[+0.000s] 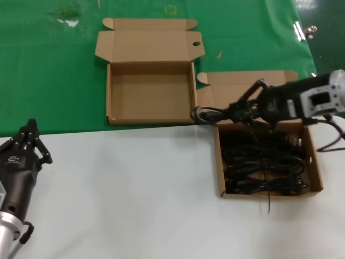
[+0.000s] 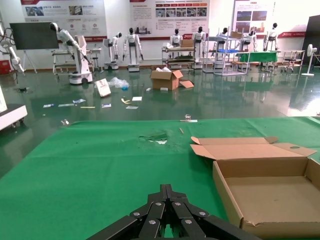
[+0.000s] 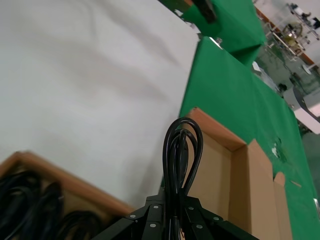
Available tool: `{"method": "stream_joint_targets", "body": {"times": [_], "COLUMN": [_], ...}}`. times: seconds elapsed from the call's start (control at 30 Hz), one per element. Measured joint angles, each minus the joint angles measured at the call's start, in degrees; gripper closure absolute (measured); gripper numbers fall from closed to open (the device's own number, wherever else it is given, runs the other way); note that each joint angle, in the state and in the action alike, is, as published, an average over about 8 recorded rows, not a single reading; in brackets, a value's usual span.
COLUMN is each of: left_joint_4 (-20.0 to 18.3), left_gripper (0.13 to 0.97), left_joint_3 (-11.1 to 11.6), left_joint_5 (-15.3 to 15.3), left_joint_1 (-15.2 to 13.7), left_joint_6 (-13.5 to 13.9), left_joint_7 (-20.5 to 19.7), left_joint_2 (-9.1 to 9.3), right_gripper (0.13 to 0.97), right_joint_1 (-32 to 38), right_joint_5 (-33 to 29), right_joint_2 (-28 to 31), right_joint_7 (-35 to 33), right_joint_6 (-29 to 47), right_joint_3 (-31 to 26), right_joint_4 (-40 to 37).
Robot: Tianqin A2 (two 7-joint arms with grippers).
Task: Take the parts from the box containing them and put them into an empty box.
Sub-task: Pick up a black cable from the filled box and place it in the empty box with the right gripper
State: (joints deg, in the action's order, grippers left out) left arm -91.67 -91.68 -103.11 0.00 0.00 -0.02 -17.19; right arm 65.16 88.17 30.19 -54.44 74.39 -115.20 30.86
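Observation:
The empty box point(image 1: 110, 91) lies open on the green cloth at the back middle; it also shows in the left wrist view point(image 2: 227, 192) and the right wrist view point(image 3: 220, 165). The box containing the parts point(image 1: 318, 172) sits at the right, with several black cable bundles point(image 1: 264, 170) inside. My right gripper point(image 1: 230, 114) is shut on one cable bundle point(image 1: 207, 114), held in the air over the gap between the two boxes; its looped end point(image 3: 182, 150) sticks out past the fingers. My left gripper point(image 1: 31, 129) is shut and empty at the near left, also seen in the left wrist view point(image 2: 166, 188).
The near half of the table is white point(image 1: 124, 189), the far half is green cloth point(image 1: 48, 70). The empty box's lid flap point(image 1: 151, 46) lies open toward the back. A metal clip point(image 1: 310, 29) lies at the far right corner.

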Motion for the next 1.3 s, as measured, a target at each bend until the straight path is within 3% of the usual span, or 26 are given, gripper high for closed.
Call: {"method": "stream_joint_targets", "body": {"times": [0.53, 1.3], "left_joint_4": [0.0, 0.0], "left_gripper": [0.957, 0.957], "left_joint_3": [0.0, 0.0], "left_joint_5": [0.0, 0.0], "left_joint_1": [0.0, 0.0], "left_joint_6": [0.0, 0.0], "left_joint_7": [0.0, 0.0], "left_joint_2": [0.0, 0.0], "right_gripper": [0.923, 0.923], "right_joint_1": [13.04, 14.11], "right_joint_5": [-2.3, -4.05], "right_joint_2": [-13.77, -26.39], "right_joint_7": [-11.32, -15.7], "right_joint_6": [-10.35, -26.22], "right_joint_3": [0.02, 1.14], "right_joint_4": [-25.59, -30.17]}}
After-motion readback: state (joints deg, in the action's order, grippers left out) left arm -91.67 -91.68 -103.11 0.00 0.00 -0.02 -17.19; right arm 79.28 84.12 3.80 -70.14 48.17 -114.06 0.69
